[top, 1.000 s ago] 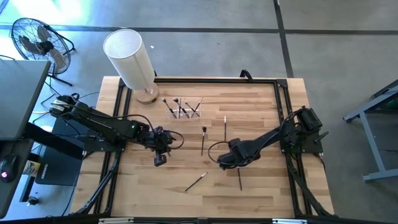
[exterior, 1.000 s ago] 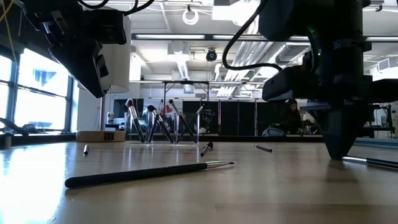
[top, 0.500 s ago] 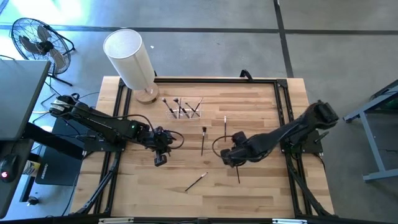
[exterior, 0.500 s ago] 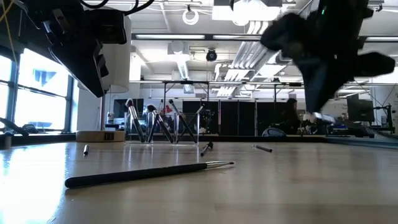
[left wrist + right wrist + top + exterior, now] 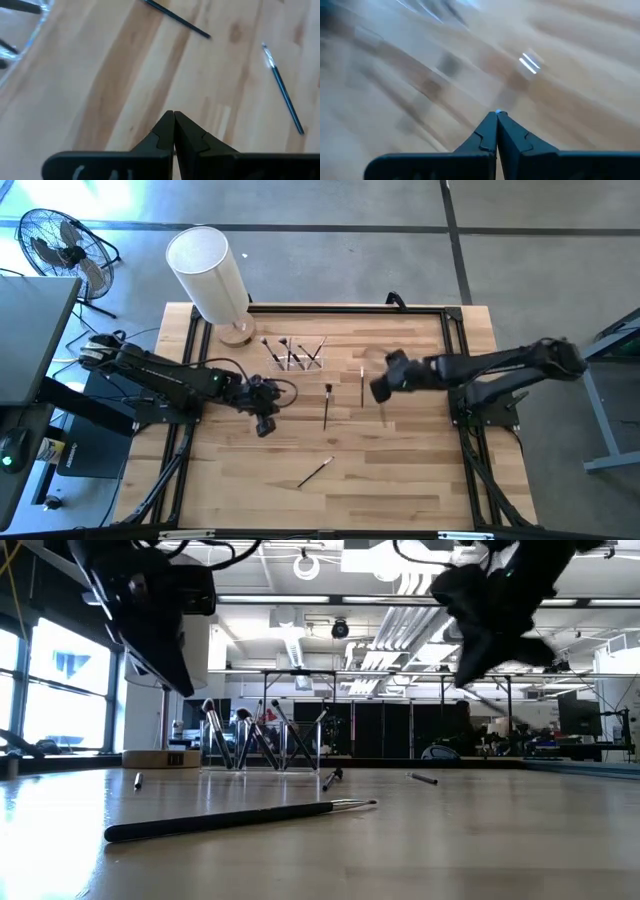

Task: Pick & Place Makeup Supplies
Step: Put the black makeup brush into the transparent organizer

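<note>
Several thin makeup brushes stand in a small clear holder (image 5: pixel 295 355) (image 5: pixel 265 735) near the table's far edge. Loose brushes lie flat on the wood: a dark one (image 5: pixel 326 406), a pale one (image 5: pixel 362 385) and one near the front (image 5: pixel 315 472) (image 5: pixel 235 817). My right gripper (image 5: pixel 380 392) (image 5: pixel 497 114) (image 5: pixel 478 660) hovers right of the pale brush, shut on a thin dark brush (image 5: pixel 384 415). My left gripper (image 5: pixel 264 424) (image 5: pixel 173 116) is shut and empty, hovering above bare wood left of the dark brush. My right gripper pinches the thin dark brush near one end (image 5: pixel 383 404) between its shut fingers; a pale speck (image 5: pixel 498 113) shows at the fingertips. The rest of the brush sticks out toward the table's near edge. It is lifted clear of the table.
A tall white cylinder (image 5: pixel 210 275) stands on a round wooden base at the table's far left corner. A black frame (image 5: pixel 455 340) runs along the table's edges. Bare wood lies across the near half around the front brush. A fan (image 5: pixel 60 250) stands on the floor beyond.
My right gripper rose from the table's near right part with the brush and swung toward the far edge as its arm stretched out. The brush, which lay on the wood, is now lifted clear. My left gripper shifted slightly toward the far edge.
</note>
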Robot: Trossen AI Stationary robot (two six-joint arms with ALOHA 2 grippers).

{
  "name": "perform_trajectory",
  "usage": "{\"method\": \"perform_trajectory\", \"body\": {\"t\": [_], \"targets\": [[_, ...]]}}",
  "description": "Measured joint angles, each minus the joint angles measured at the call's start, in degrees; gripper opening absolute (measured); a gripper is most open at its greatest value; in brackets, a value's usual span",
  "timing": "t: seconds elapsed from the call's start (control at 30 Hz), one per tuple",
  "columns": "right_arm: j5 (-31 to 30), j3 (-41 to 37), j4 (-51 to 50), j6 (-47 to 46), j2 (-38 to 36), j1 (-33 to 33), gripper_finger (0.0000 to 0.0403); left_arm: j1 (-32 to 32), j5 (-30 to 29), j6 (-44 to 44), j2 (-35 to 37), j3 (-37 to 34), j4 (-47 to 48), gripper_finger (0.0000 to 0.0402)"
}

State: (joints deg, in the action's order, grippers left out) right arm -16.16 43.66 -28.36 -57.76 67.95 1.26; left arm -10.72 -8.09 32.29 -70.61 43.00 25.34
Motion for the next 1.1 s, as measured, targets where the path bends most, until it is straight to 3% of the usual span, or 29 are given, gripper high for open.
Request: {"method": "perform_trajectory", "body": {"t": [0.2,0.33,0.47,0.6,0.83,1.1], "targets": [[14.59,-11.70,48.84,19.58,-2.54,-15.82,0.0000,4.04,0.04,4.46,0.02,0.00,0.07,0.0000],[21.64,-9.07,65.29,32.43,3.58,-22.41,0.0000,6.13,0.04,7.31,0.00,0.00,0.05,0.0000],[22.44,1.42,71.15,46.68,13.63,-24.62,0.0000,7.66,0.03,10.08,0.00,0.00,0.07,0.0000],[26.30,14.53,71.80,53.89,25.71,-25.75,0.0000,7.87,-0.61,10.65,0.00,0.00,0.07,0.0000],[39.13,30.39,70.57,51.66,43.91,-26.82,0.0000,7.72,-1.47,14.50,0.02,0.00,0.30,0.0000],[43.75,40.21,69.54,53.80,53.15,-24.78,0.0000,7.72,1.45,14.54,0.00,0.00,0.30,0.0000]]}}
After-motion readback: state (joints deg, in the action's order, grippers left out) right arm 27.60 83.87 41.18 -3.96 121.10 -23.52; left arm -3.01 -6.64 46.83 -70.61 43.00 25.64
